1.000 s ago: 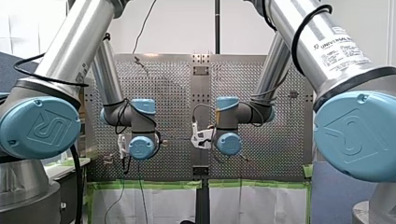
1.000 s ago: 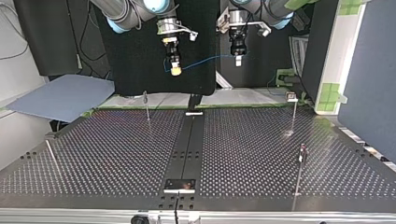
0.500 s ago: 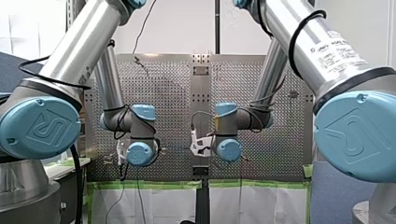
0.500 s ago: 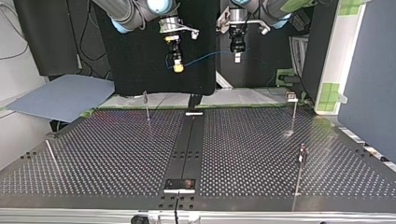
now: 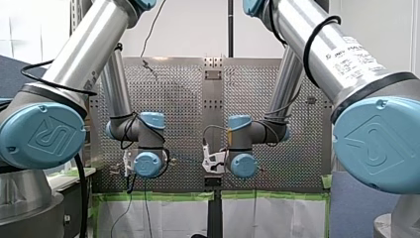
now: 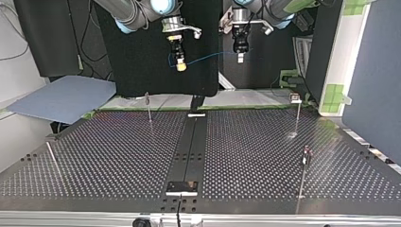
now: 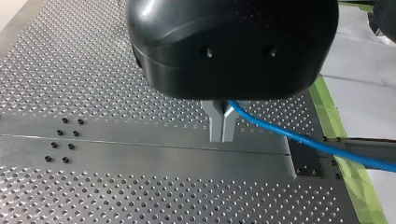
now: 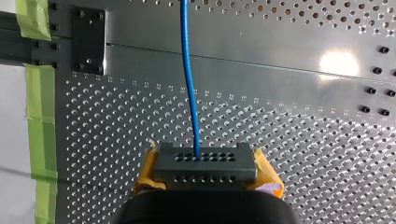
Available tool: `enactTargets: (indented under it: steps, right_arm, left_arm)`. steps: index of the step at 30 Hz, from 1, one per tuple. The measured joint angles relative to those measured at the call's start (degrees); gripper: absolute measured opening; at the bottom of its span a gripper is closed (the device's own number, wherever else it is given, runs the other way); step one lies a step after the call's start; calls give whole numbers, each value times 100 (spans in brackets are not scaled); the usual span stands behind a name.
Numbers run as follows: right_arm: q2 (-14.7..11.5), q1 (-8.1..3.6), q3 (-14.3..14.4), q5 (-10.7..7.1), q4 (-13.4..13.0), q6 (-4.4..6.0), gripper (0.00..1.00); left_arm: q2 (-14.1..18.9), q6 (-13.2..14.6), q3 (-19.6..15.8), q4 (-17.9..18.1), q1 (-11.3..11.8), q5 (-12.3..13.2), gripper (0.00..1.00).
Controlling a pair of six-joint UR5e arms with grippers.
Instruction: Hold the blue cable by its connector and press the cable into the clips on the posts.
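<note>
While my right tool clamps the connector, my half-hidden left tool seemingly pinches the blue cable.

Wide room is left over the middle of the bench; in the top view, passage is narrowed by the left post, right post and nearer right post.

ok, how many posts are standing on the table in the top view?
4 in the top view: back-left post, back-right post, front-right post, front-left post. More could be out of frame.
</note>
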Motion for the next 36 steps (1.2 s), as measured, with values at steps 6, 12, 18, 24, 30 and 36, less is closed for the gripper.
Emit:
enactTargets:
  steps: [6,12,18,24,30,36]
  right_arm:
    - [1,0,0,0,0,0,0]
    - [1,0,0,0,0,0,0]
    - [1,0,0,0,0,0,0]
    - [13,-9,-18,17,18,17,0]
    - [-140,32,-243,243,243,242,0]
    - [-453,-15,-504,248,540,563,0]
  left_arm:
    - [0,0,0,0,0,0,0]
    - [0,0,0,0,0,0,0]
    - [0,0,0,0,0,0,0]
    - [26,27,-27,-26,-27,-25,0]
    - [248,21,-28,-248,-249,-249,0]
    - [592,-217,-9,-590,-525,-592,0]
